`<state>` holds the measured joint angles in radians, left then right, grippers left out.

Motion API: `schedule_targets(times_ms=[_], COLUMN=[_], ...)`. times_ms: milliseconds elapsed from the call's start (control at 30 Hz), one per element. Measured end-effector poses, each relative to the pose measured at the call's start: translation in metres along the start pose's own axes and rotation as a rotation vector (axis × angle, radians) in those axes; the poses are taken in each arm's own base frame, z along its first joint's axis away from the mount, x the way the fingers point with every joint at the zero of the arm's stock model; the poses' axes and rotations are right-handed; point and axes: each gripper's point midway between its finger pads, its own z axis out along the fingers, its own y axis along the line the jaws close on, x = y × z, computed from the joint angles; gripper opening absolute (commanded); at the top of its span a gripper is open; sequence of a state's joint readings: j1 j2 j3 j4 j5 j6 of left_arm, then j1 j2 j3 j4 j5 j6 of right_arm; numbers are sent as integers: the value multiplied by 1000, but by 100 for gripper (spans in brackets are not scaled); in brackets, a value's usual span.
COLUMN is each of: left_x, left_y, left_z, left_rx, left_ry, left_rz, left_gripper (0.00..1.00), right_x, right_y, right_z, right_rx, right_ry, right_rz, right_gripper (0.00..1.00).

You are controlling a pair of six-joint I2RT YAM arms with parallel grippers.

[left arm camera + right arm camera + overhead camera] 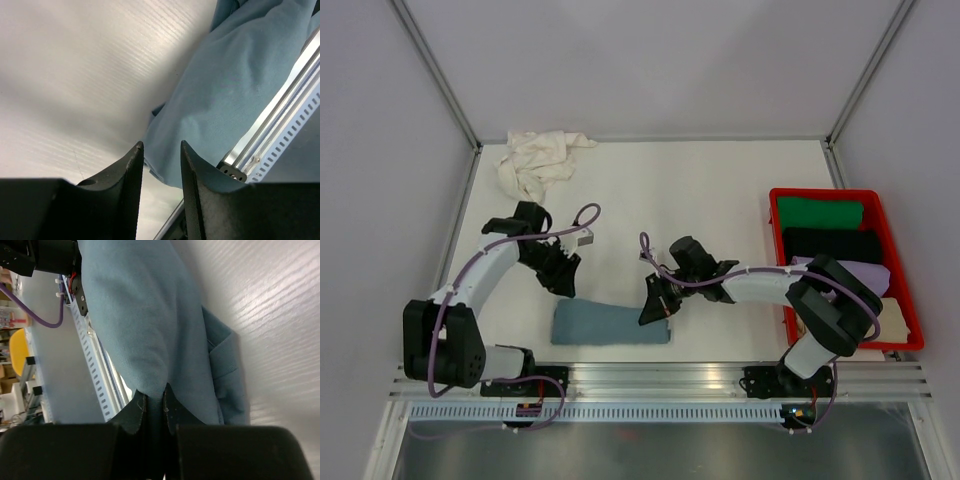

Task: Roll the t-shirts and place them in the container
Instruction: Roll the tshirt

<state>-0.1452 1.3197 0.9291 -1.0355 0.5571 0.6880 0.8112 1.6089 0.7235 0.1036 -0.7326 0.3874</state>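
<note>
A dusty blue-grey t-shirt [610,325] lies folded into a long band near the table's front edge. My right gripper [655,308] is at its right end, shut on a pinch of the cloth; in the right wrist view the fabric [145,305] runs up from between the closed fingertips [153,392]. My left gripper [563,283] hovers just above and behind the band's left end. Its jaws stand apart with nothing between them [161,145], and the shirt [235,85] lies beyond the tips. A cream-white t-shirt [535,163] sits crumpled at the back left corner.
A red crate [840,193] at the right holds green, black and pale folded garments. An aluminium rail [660,378] runs along the front edge right beside the shirt, seen also in the left wrist view [280,115]. Grey walls enclose the table.
</note>
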Motion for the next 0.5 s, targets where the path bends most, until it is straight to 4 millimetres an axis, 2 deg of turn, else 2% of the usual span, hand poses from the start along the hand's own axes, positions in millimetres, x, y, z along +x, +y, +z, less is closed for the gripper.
schedule_targets(times_ms=[100, 300, 500], left_x=[-1, 9, 4], left_y=[0, 1, 12], left_z=[6, 18, 8], left_rx=[33, 72, -32], left_ry=[7, 55, 36], left_rz=[-32, -79, -70], left_gripper=[36, 37, 41], right_x=[6, 1, 4], right_y=[1, -6, -24], right_z=[-2, 1, 9], right_rx=[-10, -44, -53], right_ry=[11, 4, 36], right_rz=[64, 170, 285], right_gripper=[0, 0, 0])
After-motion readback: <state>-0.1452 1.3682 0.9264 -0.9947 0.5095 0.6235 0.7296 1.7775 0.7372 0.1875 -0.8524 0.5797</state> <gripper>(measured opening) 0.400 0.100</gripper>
